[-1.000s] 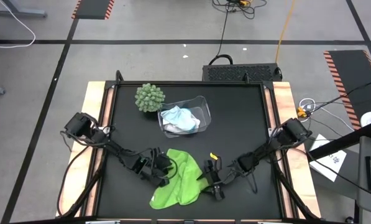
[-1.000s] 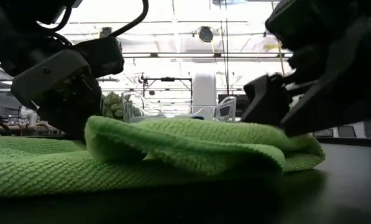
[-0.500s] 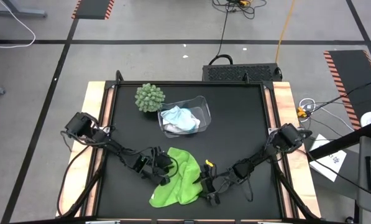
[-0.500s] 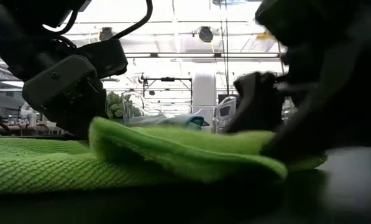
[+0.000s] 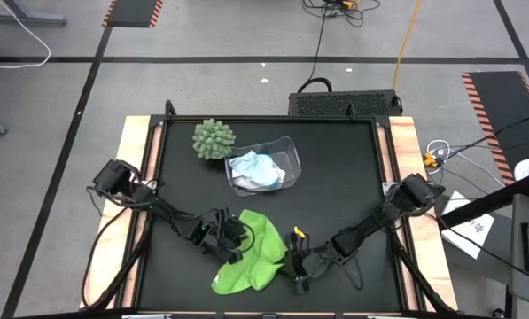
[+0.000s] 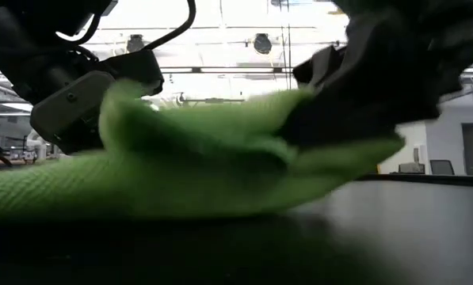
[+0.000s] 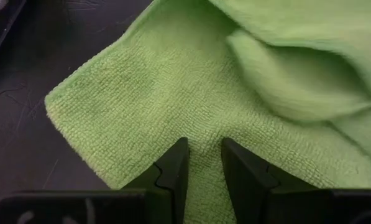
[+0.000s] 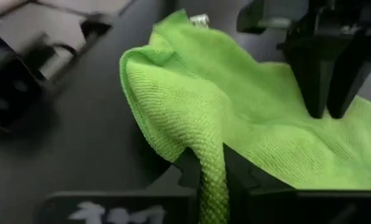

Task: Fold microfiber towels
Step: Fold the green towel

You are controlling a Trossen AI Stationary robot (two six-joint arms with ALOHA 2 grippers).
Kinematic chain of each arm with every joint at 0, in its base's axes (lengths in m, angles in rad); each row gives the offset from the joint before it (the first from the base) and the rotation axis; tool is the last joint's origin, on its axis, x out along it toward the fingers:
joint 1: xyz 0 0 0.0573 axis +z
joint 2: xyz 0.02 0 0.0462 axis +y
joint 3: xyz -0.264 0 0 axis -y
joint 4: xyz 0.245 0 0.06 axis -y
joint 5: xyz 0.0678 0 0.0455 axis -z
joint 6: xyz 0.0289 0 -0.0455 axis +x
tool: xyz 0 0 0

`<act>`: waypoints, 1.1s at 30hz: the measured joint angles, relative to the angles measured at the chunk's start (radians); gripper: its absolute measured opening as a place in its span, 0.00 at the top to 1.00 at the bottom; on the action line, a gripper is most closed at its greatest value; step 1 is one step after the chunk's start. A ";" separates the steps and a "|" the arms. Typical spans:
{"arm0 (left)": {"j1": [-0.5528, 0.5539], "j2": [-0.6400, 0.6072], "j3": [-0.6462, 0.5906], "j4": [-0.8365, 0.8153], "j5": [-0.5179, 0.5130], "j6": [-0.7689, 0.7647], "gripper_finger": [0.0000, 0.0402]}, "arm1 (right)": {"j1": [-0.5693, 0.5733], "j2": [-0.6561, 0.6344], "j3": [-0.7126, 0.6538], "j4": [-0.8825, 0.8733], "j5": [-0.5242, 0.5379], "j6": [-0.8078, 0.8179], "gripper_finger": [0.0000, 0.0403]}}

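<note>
The lime green towel (image 5: 255, 250) lies crumpled on the black table near its front edge, between my two grippers. My left gripper (image 5: 235, 245) stands on the towel's left part, fingers down and shut on the cloth (image 7: 173, 81). My right gripper (image 5: 292, 268) is at the towel's right edge, shut on a ridge of cloth (image 8: 235, 106). In the low view the towel (image 6: 181, 174) rises toward the right gripper. A light blue towel (image 5: 266, 167) and a white one (image 5: 246, 182) lie bunched in the clear bin. My left gripper comes at the towel from above, fingers (image 8: 322, 81) pointing down. A small strip of cloth (image 7: 202, 165) sits between the two fingertips, a little inside the towel's left edge. That part lies flat on the table. My right gripper pinches a raised ridge of the towel's right edge (image 8: 210, 171) between its two fingers. It comes in low from the table's right side. One layer or several, I cannot tell. The pinched part is lifted off the table; the rest of the towel lies on it.
The clear bin (image 5: 288, 146) stands at the table's far middle, with the round green spiky plant (image 5: 213, 139) to its left. Bare black tabletop (image 5: 344, 177) spreads on the far right. Wooden side rails (image 5: 131, 177) border the table.
My right gripper has slid in toward the table's left and near edge, onto the towel's right edge. It has shut on the cloth and raised it. The towel's right part has bunched and lifted, while its left part stays under the left gripper.
</note>
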 joint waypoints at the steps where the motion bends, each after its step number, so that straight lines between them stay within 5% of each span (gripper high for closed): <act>1: 0.000 0.000 0.000 -0.001 0.000 0.000 0.75 | 0.007 -0.013 0.000 -0.011 0.001 0.015 0.95; 11: 0.000 -0.001 0.000 -0.018 -0.006 -0.002 0.75 | 0.126 -0.068 0.000 -0.188 0.209 0.218 0.97; 20: 0.000 -0.001 0.000 -0.019 -0.003 0.011 0.75 | 0.173 -0.068 -0.075 -0.167 0.205 0.345 0.92; 33: 0.000 -0.002 0.000 -0.023 0.018 0.019 0.75 | 0.176 -0.075 -0.152 0.094 0.124 0.180 0.70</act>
